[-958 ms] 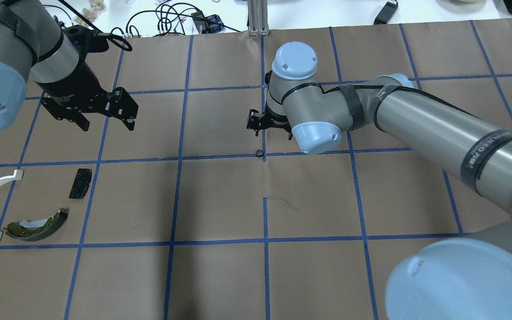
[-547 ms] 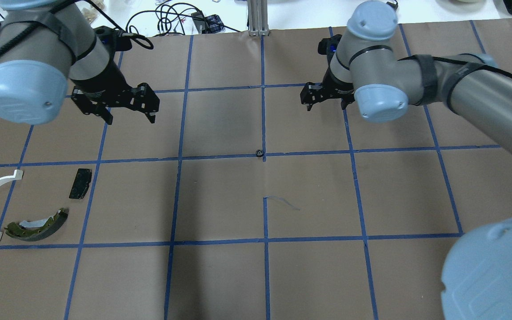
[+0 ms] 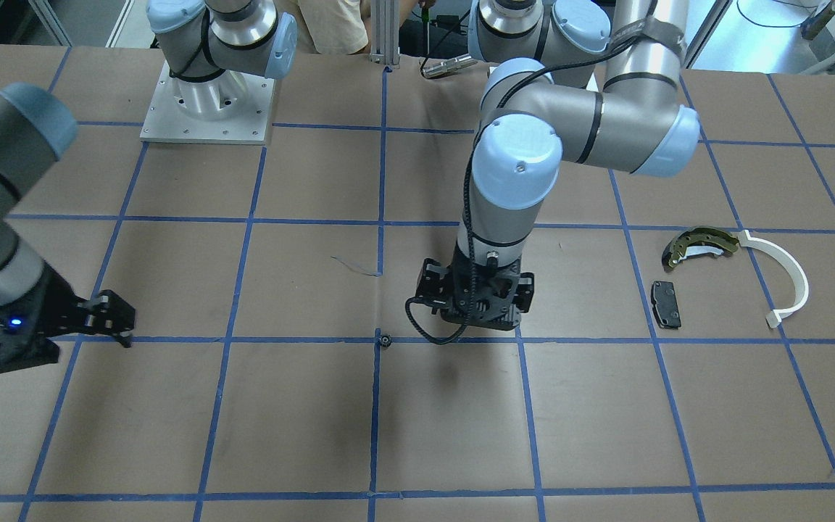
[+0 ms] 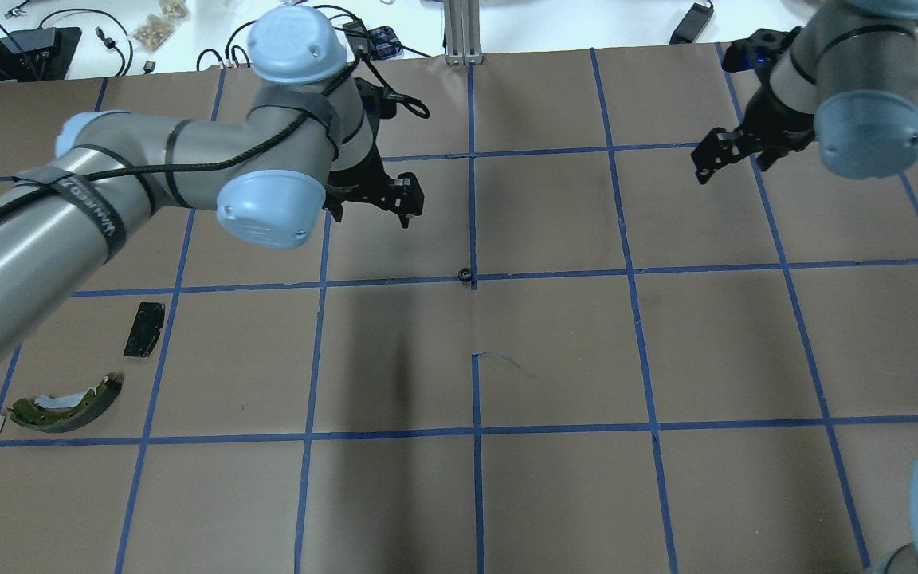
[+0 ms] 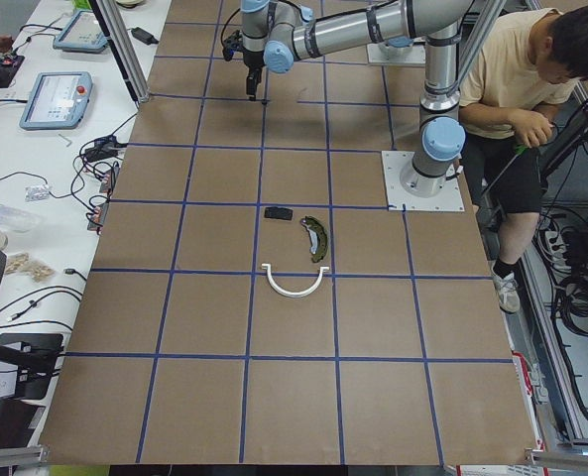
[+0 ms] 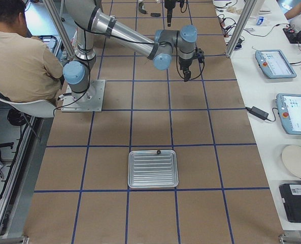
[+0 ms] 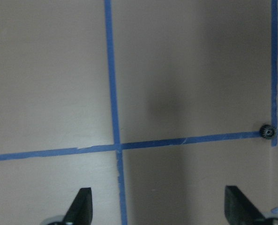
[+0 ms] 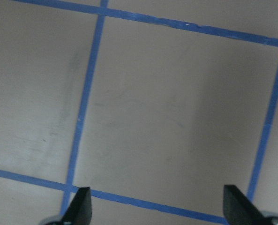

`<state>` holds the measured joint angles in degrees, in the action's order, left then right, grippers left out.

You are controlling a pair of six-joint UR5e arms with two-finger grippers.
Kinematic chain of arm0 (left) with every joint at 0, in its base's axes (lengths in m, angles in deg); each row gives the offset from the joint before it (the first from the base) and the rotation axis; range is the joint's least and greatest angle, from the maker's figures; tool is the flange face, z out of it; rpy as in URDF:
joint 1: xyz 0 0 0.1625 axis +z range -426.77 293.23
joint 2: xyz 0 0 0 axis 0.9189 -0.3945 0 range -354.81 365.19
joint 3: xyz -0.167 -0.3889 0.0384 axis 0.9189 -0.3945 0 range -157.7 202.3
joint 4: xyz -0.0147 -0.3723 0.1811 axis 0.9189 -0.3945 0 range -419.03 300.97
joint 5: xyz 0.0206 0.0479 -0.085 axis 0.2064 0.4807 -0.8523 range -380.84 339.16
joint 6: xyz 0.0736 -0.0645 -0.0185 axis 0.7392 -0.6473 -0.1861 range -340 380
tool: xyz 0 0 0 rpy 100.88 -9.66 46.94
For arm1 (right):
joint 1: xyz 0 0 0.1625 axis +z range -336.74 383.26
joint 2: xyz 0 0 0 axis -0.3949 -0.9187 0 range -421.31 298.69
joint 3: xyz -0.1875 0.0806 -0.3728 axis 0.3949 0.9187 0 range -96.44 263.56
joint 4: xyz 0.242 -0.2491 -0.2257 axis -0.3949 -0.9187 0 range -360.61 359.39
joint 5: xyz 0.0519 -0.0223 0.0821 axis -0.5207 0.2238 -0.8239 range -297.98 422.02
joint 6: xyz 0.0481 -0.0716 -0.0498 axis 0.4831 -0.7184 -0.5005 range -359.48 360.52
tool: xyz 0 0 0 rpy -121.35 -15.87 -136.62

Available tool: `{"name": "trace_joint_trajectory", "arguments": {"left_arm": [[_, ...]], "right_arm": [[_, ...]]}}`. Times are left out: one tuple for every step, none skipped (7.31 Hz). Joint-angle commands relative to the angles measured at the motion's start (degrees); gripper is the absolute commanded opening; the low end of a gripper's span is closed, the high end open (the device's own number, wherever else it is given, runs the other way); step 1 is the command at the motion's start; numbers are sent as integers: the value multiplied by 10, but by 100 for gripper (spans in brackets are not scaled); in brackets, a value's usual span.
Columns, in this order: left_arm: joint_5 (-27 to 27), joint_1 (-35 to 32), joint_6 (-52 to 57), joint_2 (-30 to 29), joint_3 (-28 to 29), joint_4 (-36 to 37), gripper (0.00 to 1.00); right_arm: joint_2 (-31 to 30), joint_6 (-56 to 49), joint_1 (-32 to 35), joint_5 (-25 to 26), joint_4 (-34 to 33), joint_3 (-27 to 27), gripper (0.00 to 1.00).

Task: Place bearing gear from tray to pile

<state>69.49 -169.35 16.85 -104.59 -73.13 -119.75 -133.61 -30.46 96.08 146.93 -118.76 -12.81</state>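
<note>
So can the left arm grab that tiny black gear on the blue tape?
Probably yes. The left gripper is open and hangs close beside the gear, which lies alone on the blue tape with nothing between them.

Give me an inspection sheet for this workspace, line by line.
Surface: brown paper with a blue tape grid, lying flat.
Job's things: bearing gear lies alone on a tape crossing. The pile of brake shoe, black pad and white arc lies well apart from it. The tray has a small dark part at its edge.
Clutter: nothing seen.
Grippers: left gripper open and empty, with the gear off to one side; right gripper open and empty.
Cables: black cable loops at the left wrist.
Surroundings: seated person; pendants on a side bench.
</note>
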Motion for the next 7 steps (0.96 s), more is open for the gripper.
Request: {"name": "trace_joint_trajectory", "arguments": {"left_arm": [[-1, -43, -18, -59, 28, 21, 100], [-1, -53, -19, -86, 34, 28, 100], [-2, -58, -18, -107, 34, 48, 100], [-2, -60, -17, -122, 34, 48, 100], [-2, -61, -16, -133, 35, 49, 100], [-4, -70, -16, -140, 35, 49, 89], [-11, -81, -18, -141, 36, 52, 89]], "right_arm": [[-6, -220, -135, 6, 18, 4, 99], [-6, -301, -195, 23, 18, 1, 97], [3, -388, -261, 19, 11, 1, 96], [21, -518, -305, 20, 8, 1, 97], [37, -638, -336, 24, 8, 2, 96], [52, -712, -354, 24, 7, 1, 96], [65, -811, -358, 24, 8, 1, 95]]}}
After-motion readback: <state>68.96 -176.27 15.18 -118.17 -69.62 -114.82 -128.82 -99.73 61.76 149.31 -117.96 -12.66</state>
